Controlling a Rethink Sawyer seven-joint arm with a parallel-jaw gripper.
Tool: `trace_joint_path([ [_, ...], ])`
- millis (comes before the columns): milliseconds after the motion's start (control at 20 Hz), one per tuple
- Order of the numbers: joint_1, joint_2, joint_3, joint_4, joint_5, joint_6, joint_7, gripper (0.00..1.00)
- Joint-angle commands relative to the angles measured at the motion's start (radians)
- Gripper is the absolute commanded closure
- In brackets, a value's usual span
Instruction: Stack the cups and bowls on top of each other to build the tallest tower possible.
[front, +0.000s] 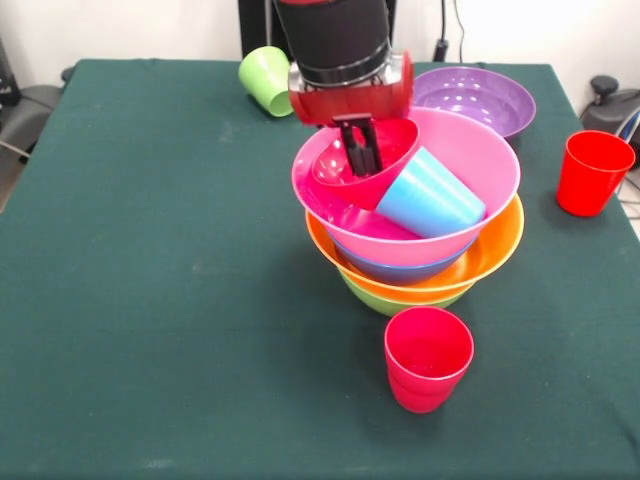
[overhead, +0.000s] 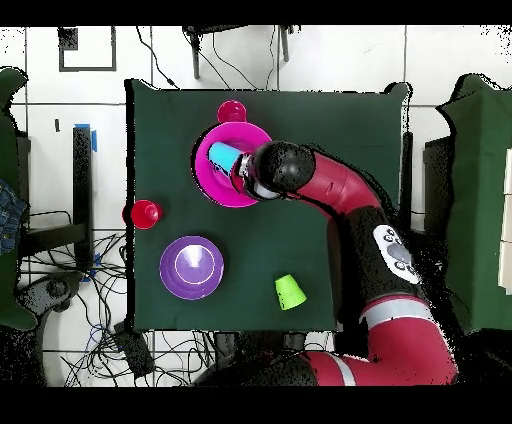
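inside the pink bowl (front: 480, 170) atop the tower (front: 415, 270): gripper (front: 362, 152) clamped on the small red bowl (front: 365, 160), held tilted on edge; sky blue cup (front: 430, 195) on its side just beside, touching, mouth facing toward the fingers.

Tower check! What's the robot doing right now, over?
End effector shut on small red bowl, inside pink bowl. Blue cup lying there too. Tower standing. Nothing blocking.

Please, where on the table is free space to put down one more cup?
The table is bare across the whole side left of the tower in the front view, except for the green cup at the back. Crowded: around the tower, with the purple bowl behind and a red cup in front.
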Motion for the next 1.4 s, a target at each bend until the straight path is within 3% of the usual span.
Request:
trace_joint_path([
  [50, -0.020, 0.074, 0.120, 0.033, -0.053, -0.066, -0.034, 1.00],
  [500, -0.034, 0.038, 0.158, 0.091, -0.017, -0.047, 0.017, 1.00],
  [950, -0.051, 0.041, 0.170, 0.083, -0.038, -0.090, 0.022, 1.00],
  [1200, -0.128, 0.041, 0.297, 0.101, -0.082, -0.220, -0.083, 1.00],
  [1400, -0.172, 0.026, 0.366, 0.113, -0.138, -0.296, -0.102, 1.00],
])
